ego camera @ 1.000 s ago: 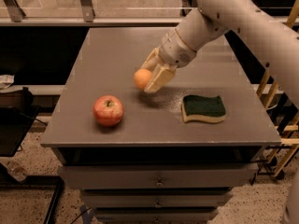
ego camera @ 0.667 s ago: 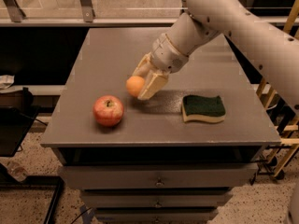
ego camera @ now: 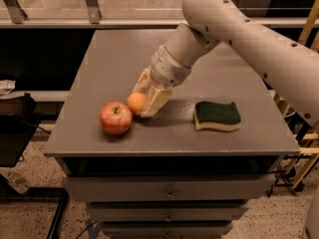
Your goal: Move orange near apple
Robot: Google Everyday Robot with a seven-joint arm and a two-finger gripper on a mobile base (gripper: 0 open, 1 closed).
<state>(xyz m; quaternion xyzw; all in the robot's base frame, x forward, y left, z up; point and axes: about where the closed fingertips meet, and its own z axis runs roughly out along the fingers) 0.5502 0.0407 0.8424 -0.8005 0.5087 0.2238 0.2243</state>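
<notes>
The small orange sits low over the grey table top, held between my gripper's fingers. My gripper is shut on the orange, with a pale finger on its right side. The red-yellow apple rests on the table just left of the orange, almost touching it. My white arm reaches in from the upper right.
A green and yellow sponge lies on the table to the right of my gripper. The table's front edge runs just below the apple. Drawers sit under the top. A yellow frame stands at the far right.
My gripper has carried the orange down and to the left, from mid-table to right beside the apple. The apple and sponge have not moved.
</notes>
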